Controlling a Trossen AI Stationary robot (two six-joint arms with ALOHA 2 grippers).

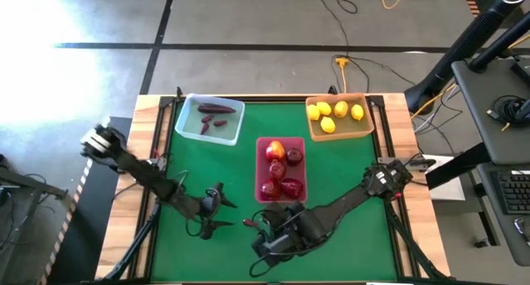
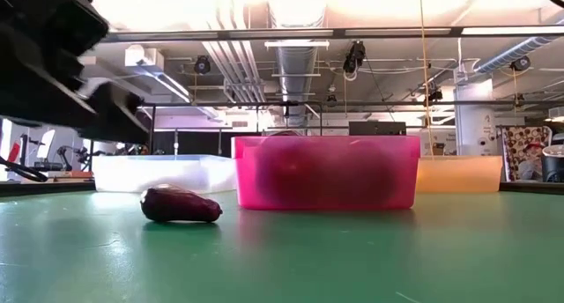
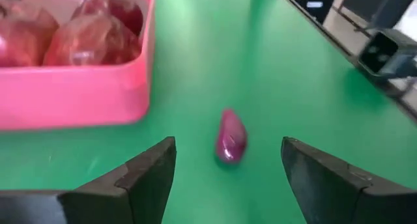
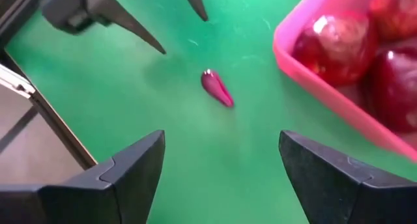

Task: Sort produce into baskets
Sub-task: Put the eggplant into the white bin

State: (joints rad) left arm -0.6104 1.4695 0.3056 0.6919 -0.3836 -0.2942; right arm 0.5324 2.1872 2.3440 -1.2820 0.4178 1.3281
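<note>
A: High view is showing one maroon piece [image 1: 246, 223] lying loose on the green mat [image 1: 348, 169], lower centre of the frame, between the left gripper [image 1: 222, 212] and the right gripper [image 1: 263, 224], just below the pink tray [image 1: 258, 171].

B: Both are standing spread and holding nothing. My worry: both are facing the same piece, so they could be colliding, or a finger could be nudging it away.

A: Agreed. Trays?

B: The blue tray [image 1: 184, 126], upper left, is holding maroon pieces [image 1: 214, 116]. The pink one is carrying red fruits [image 1: 281, 169]. The orange tray [image 1: 364, 129], upper right, is holding lemons [image 1: 334, 113].
</note>
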